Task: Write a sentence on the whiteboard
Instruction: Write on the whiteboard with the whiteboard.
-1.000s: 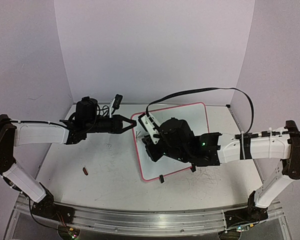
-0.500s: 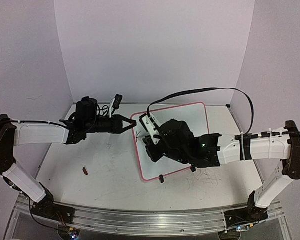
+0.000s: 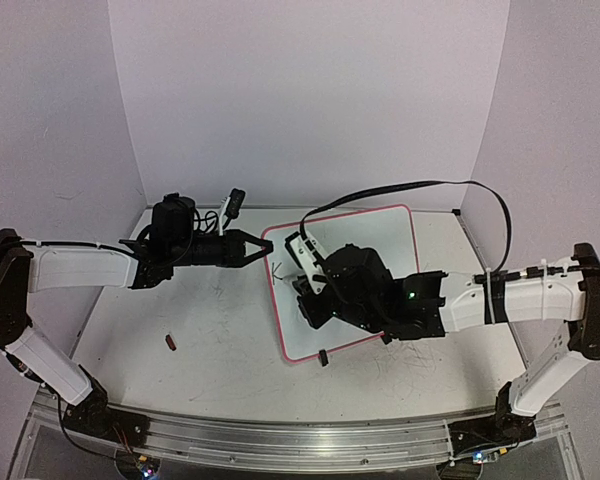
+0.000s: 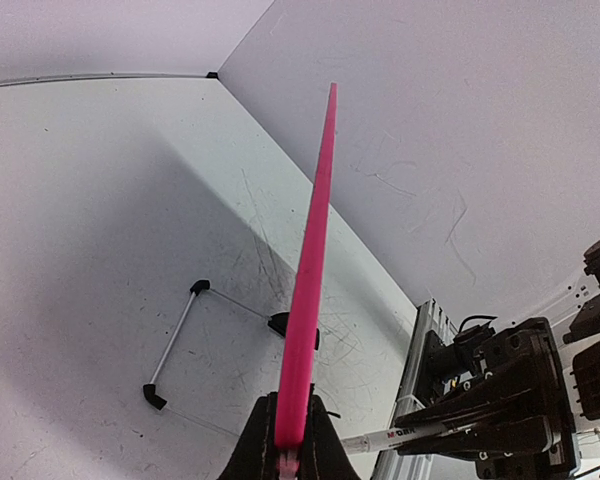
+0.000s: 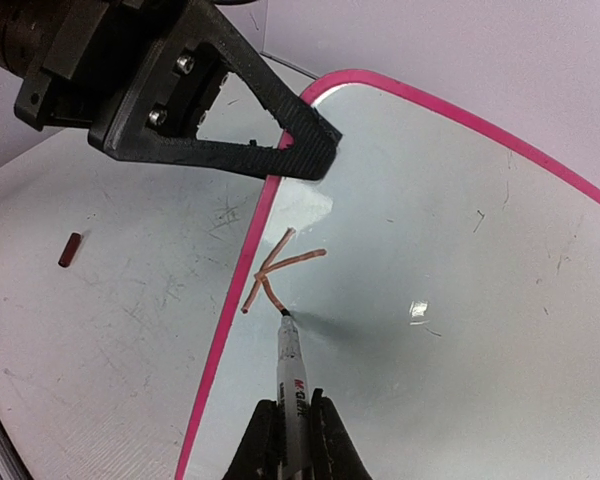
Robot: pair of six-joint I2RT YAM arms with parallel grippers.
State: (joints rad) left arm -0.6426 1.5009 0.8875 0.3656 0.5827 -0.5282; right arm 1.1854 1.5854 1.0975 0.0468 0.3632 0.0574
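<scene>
Pink-rimmed whiteboard (image 3: 385, 240) is clamped by the left pincer (image 3: 268, 252); right pincer (image 5: 292, 425) grips the marker (image 5: 289, 360), sentence (image 5: 275, 268) barely begun. Next move, probably: further strokes rightward.

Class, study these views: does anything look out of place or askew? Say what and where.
A small dark red cylinder lies loose on the table, left of the whiteboard. The whiteboard sits skewed to the table's edges, its left rim pinched by the left gripper.
</scene>
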